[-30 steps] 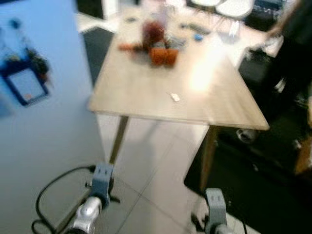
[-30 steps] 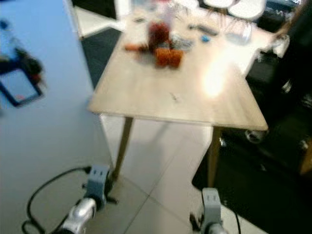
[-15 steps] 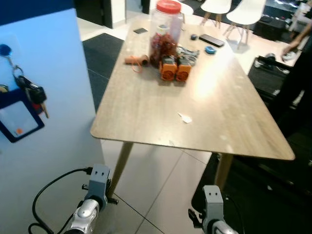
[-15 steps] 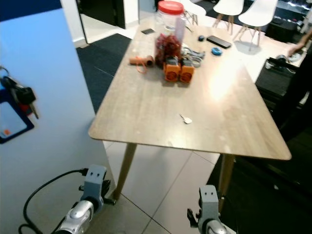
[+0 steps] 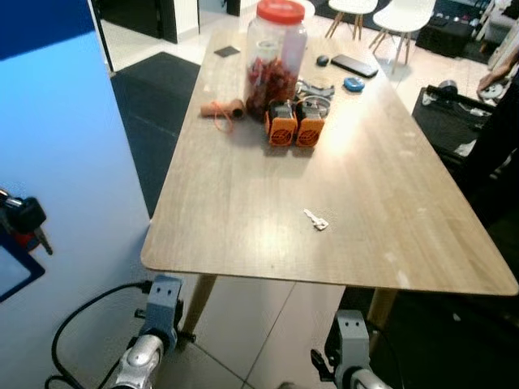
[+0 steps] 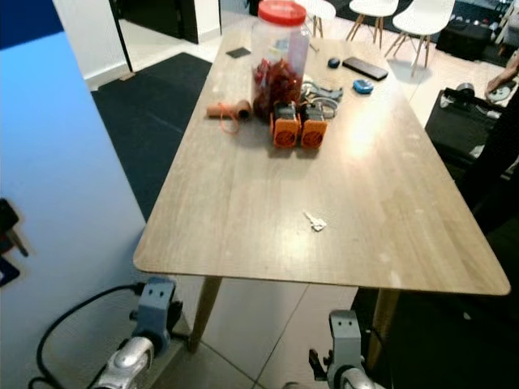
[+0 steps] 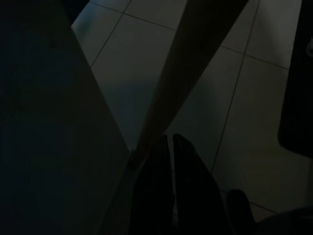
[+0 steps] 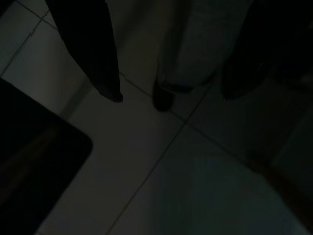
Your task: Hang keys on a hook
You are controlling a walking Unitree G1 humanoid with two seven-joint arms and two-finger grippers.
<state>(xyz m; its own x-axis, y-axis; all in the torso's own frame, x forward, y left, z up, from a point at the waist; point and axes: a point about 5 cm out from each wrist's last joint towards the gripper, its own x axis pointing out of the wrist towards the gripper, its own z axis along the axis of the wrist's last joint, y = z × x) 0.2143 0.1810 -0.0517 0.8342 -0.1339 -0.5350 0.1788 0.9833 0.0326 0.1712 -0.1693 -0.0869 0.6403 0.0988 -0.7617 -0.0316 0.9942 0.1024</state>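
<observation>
both jaws hang well above the floor: left gripper (image 7: 171, 181) has its fingers pressed together, right gripper (image 8: 168, 95) has them spread. keys (image 5: 24, 219) hang on the blue panel (image 5: 73, 162) at far left. a small key (image 5: 315, 220) lies on the table (image 5: 243, 211).

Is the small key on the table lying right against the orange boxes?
No. The key lies alone on bare tabletop, well apart from the two orange boxes beside the jar.

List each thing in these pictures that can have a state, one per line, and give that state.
Jar: upright on the table, red lid on.
Key: lying flat on the wooden table, apart from everything else.
Key bunch: hanging on the blue panel.
Orange units: upright, side by side.
Left claw: shut, hanging idle.
Right claw: open, hanging idle.
</observation>
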